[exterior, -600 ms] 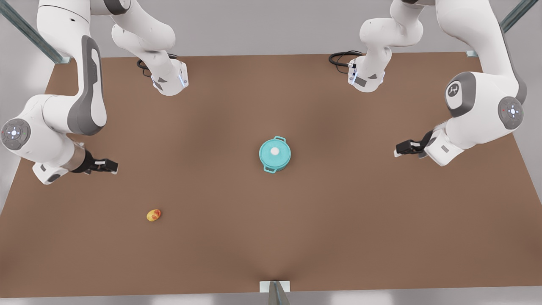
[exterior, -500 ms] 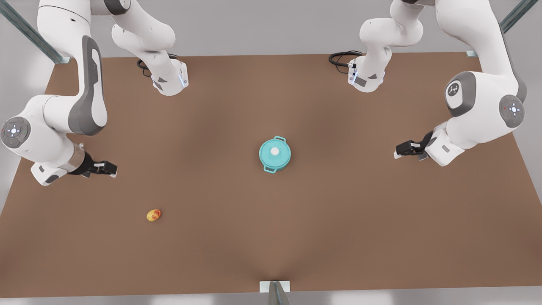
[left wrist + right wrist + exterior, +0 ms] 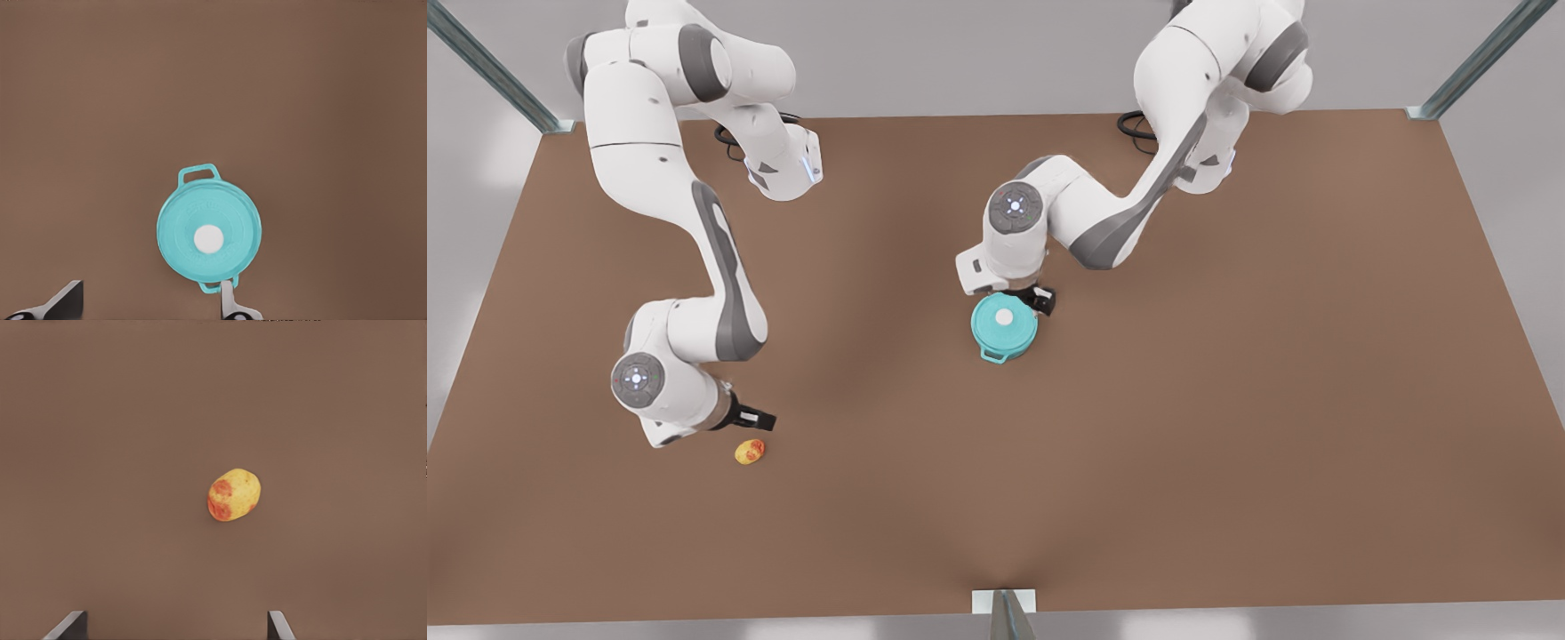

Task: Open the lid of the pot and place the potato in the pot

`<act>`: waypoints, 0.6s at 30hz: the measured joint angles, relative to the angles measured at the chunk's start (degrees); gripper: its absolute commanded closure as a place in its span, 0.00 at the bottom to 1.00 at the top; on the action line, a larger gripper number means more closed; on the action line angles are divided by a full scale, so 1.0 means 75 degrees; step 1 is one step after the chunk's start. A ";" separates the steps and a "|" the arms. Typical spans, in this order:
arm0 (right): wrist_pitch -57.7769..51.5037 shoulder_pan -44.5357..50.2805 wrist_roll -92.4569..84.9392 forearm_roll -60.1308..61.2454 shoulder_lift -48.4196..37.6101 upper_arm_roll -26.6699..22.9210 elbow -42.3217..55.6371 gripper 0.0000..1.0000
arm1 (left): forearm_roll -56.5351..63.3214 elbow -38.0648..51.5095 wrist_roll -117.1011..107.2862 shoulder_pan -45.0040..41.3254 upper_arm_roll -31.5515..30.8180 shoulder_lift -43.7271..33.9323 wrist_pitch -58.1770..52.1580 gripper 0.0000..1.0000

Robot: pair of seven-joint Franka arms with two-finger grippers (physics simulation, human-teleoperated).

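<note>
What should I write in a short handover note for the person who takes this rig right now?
Left gripper: open, empty, above the far rim of the pot.
Right gripper: open, empty, just beyond the potato, not touching.
The pot lid sits closed on the pot at the middle of the table; the potato lies on the table toward the front view's left.
Done: nothing.
Left: lift the lid, grasp the potato, drop it in.

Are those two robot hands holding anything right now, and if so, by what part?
Nothing is held. The left hand hangs open by the pot, whose pot lid is on. The right hand hangs open by the potato on the table.
</note>
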 measured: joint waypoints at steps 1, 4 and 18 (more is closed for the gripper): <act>0.0156 -0.0055 0.0155 0.0010 0.0100 -0.0019 -0.0005 0.00 | 0.0129 0.0096 -0.0265 -0.0039 0.0013 0.0194 0.0102 0.00; 0.0617 -0.0126 0.0572 0.0077 0.0396 -0.0045 -0.0005 0.00 | 0.0569 -0.0199 -0.0987 -0.0042 0.0038 0.0539 0.0513 0.00; 0.1408 0.0093 0.1935 -0.0205 0.1518 -0.0602 0.0513 0.00 | 0.1342 -0.1951 -0.3626 -0.0324 0.0052 0.0510 0.2618 0.00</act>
